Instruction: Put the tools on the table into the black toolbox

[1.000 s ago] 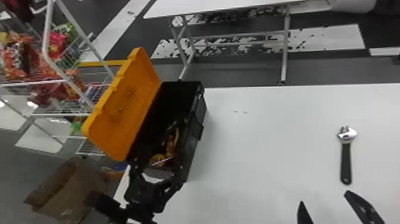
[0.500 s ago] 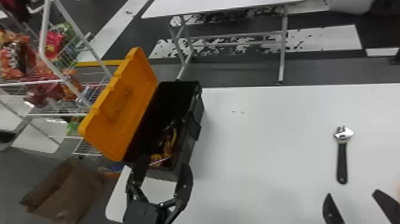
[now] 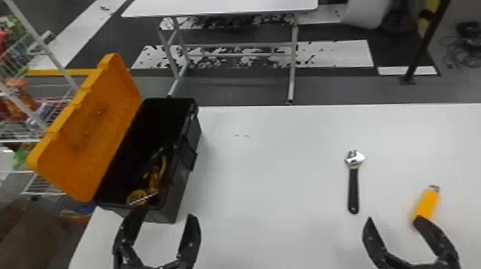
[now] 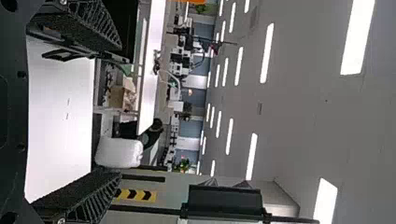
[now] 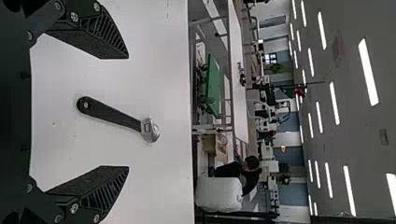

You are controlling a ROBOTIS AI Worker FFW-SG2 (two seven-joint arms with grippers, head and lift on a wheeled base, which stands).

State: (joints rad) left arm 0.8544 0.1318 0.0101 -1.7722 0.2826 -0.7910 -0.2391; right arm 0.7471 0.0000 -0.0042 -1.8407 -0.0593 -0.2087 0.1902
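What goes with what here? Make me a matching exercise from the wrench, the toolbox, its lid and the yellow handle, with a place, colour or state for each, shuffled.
1. Wrench
2. Toolbox
3. Lid
4. Yellow handle

A. Orange and swung open
B. Farthest right of the four in the head view
C. Silver at one end, black at the other
D. Black, with things inside

Right pairs: 1-C, 2-D, 3-A, 4-B

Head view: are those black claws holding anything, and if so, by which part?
Nothing is held: the left gripper and right gripper both stand open and empty.
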